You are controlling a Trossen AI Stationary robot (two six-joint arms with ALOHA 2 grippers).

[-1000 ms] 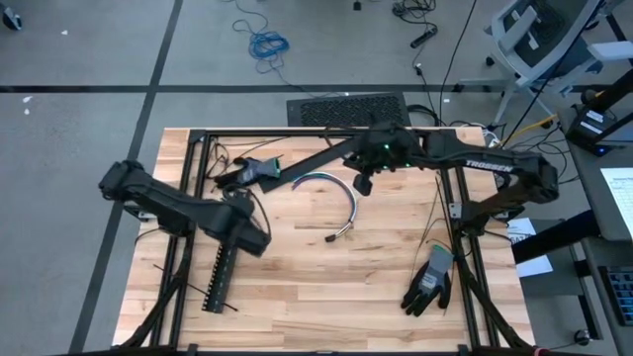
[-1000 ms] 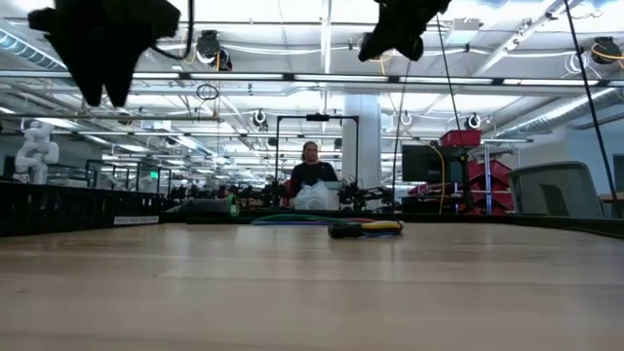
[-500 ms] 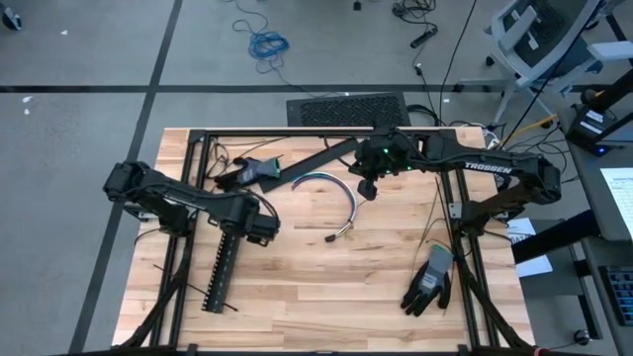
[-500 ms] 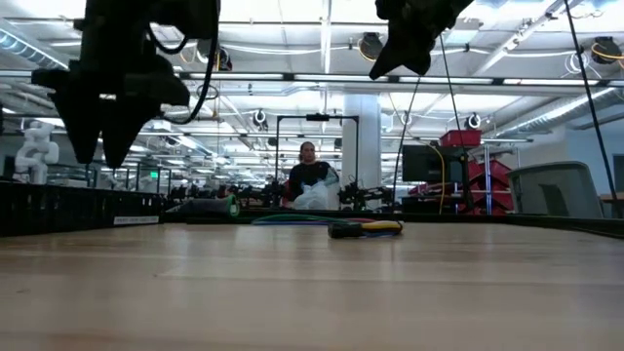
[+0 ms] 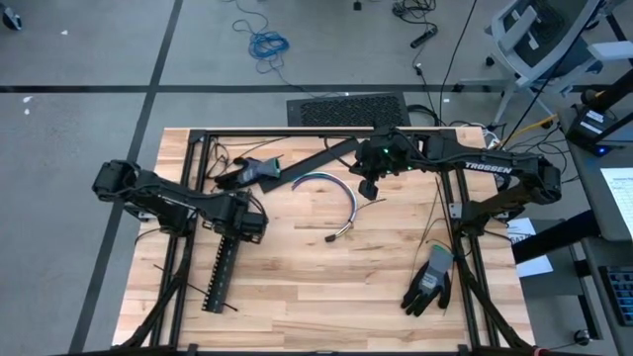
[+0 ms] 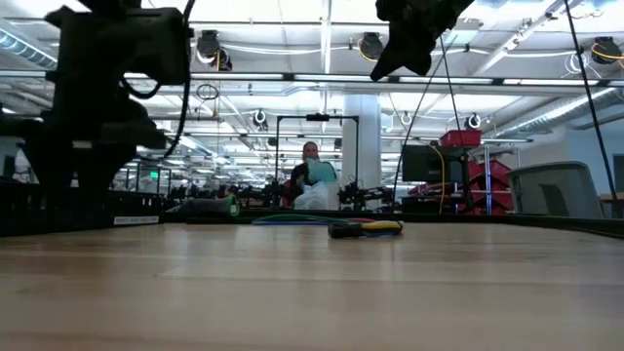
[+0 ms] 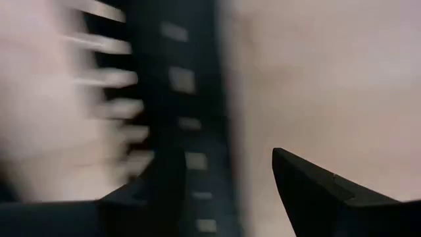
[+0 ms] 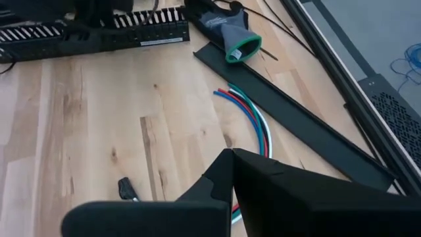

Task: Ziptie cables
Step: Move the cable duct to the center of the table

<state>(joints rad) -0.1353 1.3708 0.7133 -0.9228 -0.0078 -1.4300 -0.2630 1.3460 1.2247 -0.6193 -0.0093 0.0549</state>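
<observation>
The cables lie in a curve on the wooden table, blue, red, green and white wires ending in a small dark connector. In the low view the cables lie flat at mid-table. My right gripper hangs shut above their far part, touching nothing. My left gripper points straight down, open, low over the far end of a black slotted duct. One finger stands over the duct, the other over bare wood. My left gripper comes from above at the far end of the slotted duct. The wrist view is blurred, and I cannot tell whether the fingers touch it.
A grey and black glove lies near the right front, another at the far left. A long flat black bar lies along the far side. Thin black strips lie by the right frame. Bare wood fills the middle front.
My left gripper has come down toward the far end of the slotted duct and rolled a little about its own axis, its fingers staying apart. The cables and the duct have not moved.
</observation>
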